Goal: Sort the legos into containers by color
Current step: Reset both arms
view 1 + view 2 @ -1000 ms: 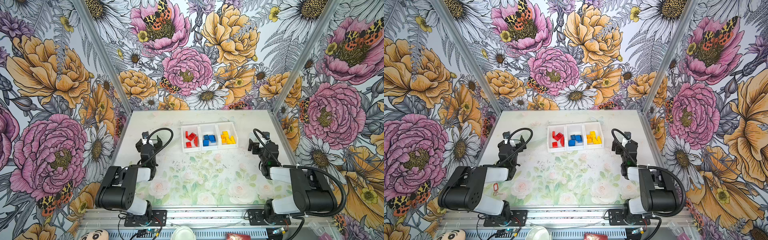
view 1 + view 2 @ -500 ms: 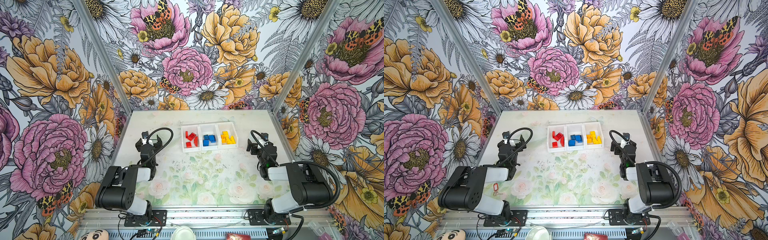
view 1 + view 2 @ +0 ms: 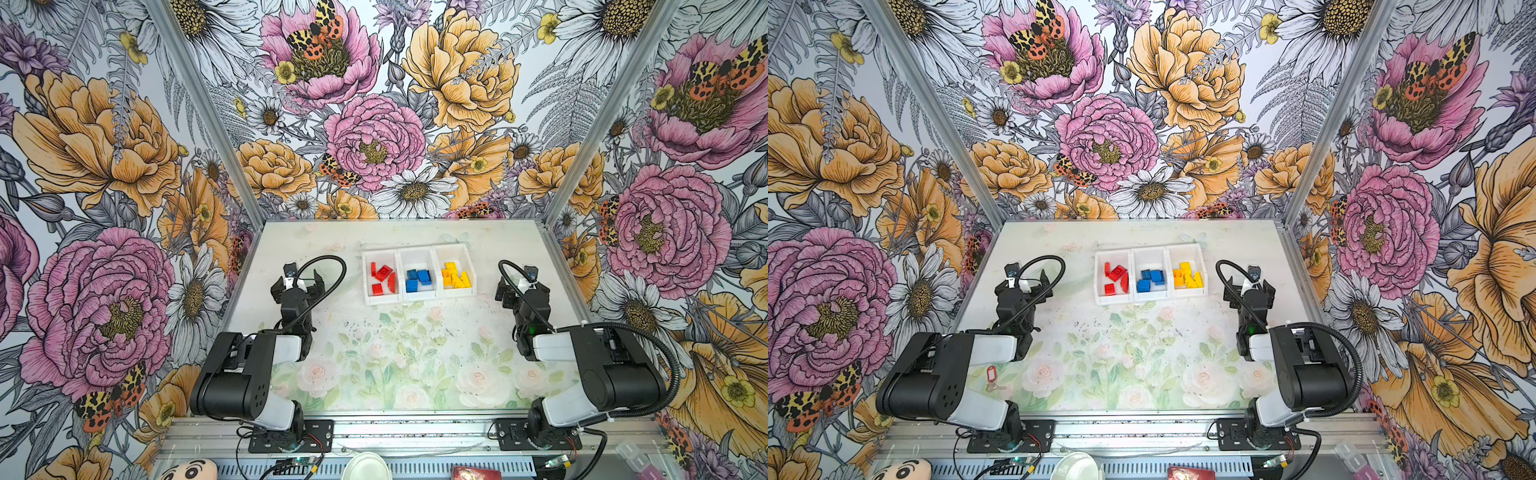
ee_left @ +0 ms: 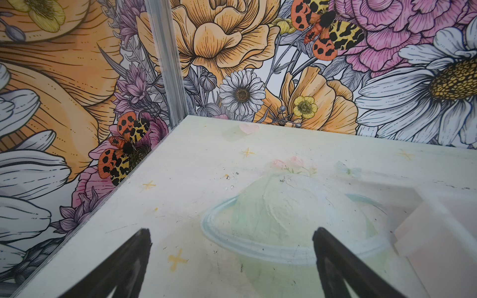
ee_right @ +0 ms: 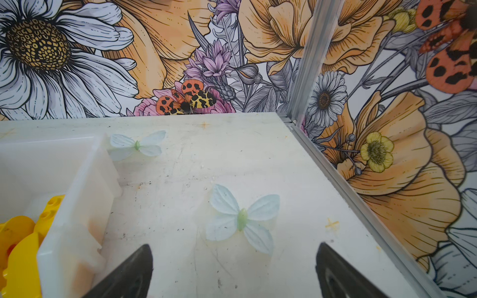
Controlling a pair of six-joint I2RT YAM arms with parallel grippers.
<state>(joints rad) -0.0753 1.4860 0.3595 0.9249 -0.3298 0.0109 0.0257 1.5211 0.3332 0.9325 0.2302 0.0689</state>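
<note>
Three joined white containers (image 3: 419,299) (image 3: 1152,300) stand in a row at the back middle of the table. In both top views the left one holds red legos (image 3: 382,278), the middle one blue legos (image 3: 417,279) and the right one yellow legos (image 3: 456,277). My left gripper (image 3: 298,283) (image 4: 231,231) hovers open and empty over bare table, left of the row. My right gripper (image 3: 519,291) (image 5: 235,246) is open and empty to the right of the row. The right wrist view shows the nearest container's wall (image 5: 77,206) and yellow legos (image 5: 18,245) inside.
A red key tag (image 3: 991,372) lies on the table by the left arm's elbow. Flowered walls with aluminium posts (image 3: 569,141) close in three sides. A white bowl (image 3: 368,467) and a plush face (image 3: 189,469) sit beyond the front rail.
The right arm has shifted slightly, its gripper edging a little toward the back and left. The left arm has stayed put. Both grippers remain open.
</note>
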